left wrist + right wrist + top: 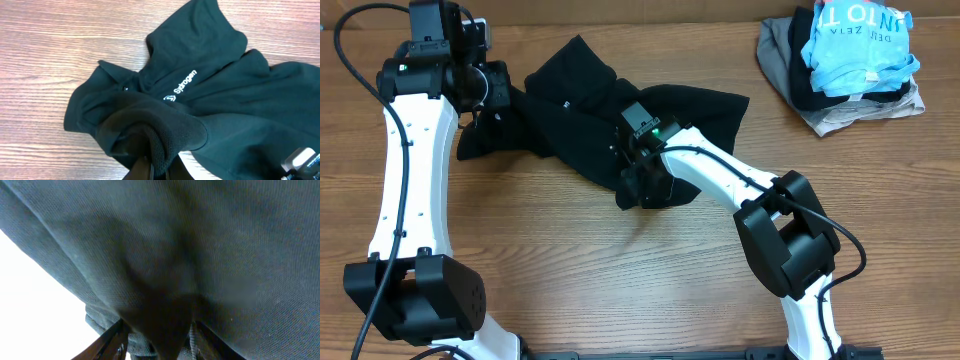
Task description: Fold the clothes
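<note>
Overhead: black T-shirt [590, 110] is lying crumpled at the middle-left of the table [620, 290], far from flat. Left gripper [492, 88] is sitting at the shirt's left edge, right gripper [642, 188] is working at its near edge with fabric bunched around it. Pile of folded garments [840, 65] with a light blue shirt [855, 40] on top is sitting well apart at the far right corner, not involved

Left wrist: fingers are pressed together and pinching a rolled fold of the black fabric at the bottom of the frame; white logo [180, 86] is showing just beyond, so the chest is facing up here

Right wrist: fabric is filling most of the view and draping between the finger tips [112, 340]; the pads themselves are hidden, so I can't tell whether the jaws are gripping yet

Judgement: both arms are getting hold to spread the shirt flat. To do it well, make sure the right is catching one layer at the hem, not a wad, then pull the two grips apart low and evenly so the body is lying smooth before any fold
</note>
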You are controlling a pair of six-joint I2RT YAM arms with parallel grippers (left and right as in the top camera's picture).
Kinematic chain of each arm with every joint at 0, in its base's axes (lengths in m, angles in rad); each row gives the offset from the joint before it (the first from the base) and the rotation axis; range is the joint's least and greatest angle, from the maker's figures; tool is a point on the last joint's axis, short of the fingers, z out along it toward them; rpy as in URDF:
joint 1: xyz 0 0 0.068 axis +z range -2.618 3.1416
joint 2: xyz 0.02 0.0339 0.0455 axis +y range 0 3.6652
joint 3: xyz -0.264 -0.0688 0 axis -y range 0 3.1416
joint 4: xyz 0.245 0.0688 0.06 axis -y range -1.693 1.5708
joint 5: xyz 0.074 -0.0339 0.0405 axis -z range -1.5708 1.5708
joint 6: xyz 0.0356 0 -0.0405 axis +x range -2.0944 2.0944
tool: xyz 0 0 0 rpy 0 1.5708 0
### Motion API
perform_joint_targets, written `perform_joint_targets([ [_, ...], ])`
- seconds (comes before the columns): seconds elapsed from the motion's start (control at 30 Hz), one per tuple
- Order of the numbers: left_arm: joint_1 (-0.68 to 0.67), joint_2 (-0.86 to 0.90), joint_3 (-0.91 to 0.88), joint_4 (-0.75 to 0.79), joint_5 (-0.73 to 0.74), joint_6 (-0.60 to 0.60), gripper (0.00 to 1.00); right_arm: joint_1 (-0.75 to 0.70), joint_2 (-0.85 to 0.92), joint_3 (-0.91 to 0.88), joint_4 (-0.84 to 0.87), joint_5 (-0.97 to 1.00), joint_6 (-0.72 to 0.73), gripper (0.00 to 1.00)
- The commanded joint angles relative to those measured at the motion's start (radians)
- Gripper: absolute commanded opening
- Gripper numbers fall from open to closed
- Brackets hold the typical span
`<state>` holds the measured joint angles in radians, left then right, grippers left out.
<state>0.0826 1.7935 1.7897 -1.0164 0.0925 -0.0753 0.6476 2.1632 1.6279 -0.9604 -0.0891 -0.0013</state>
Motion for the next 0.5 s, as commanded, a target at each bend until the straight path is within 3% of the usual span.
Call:
perform_joint_targets([
  [0.0,0.003,-0.034,0.019,0.000,-0.023,0.002,0.04,-0.008,0.008,-0.027,-0.005,0.010,-0.003,0.43],
  [0.17,0.003,-0.034,0.019,0.000,-0.023,0.001,0.04,-0.012,0.008,-0.060,-0.010,0.011,-0.002,0.39],
  [0.23,0.003,-0.034,0.019,0.000,-0.023,0.001,0.04,-0.021,0.008,-0.060,-0.010,0.011,0.013,0.27],
  [0.3,0.003,-0.034,0.019,-0.002,-0.023,0.002,0.04,-0.035,0.008,-0.060,-0.010,0.016,0.042,0.04],
  [0.47,0.007,-0.055,0.025,-0.008,-0.027,0.035,0.04,-0.100,-0.007,-0.027,-0.060,0.011,0.088,0.04],
])
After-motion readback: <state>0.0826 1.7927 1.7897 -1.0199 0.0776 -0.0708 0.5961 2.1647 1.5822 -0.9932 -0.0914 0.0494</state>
